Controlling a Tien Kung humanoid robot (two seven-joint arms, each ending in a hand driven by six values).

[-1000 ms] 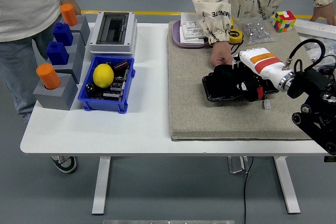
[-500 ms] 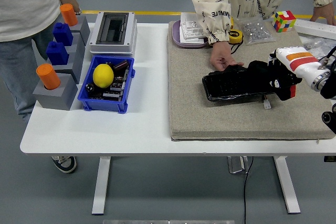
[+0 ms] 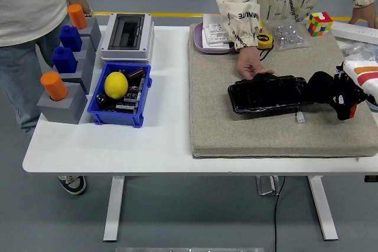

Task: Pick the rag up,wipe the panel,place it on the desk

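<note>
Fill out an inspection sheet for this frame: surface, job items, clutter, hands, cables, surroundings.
Surface: white table, beige mat covering its right part.
Job's things: black panel on the mat; dark rag bunched in the right hand at the panel's right end.
Clutter: blue bin holding a lemon, grey box, grey blocks with orange and blue pegs, Rubik's cube.
Hands: right hand shut on the rag; left not in view. Person's hand steadies the panel.
Cables: one under the table.
Surroundings: two people standing by.
</note>
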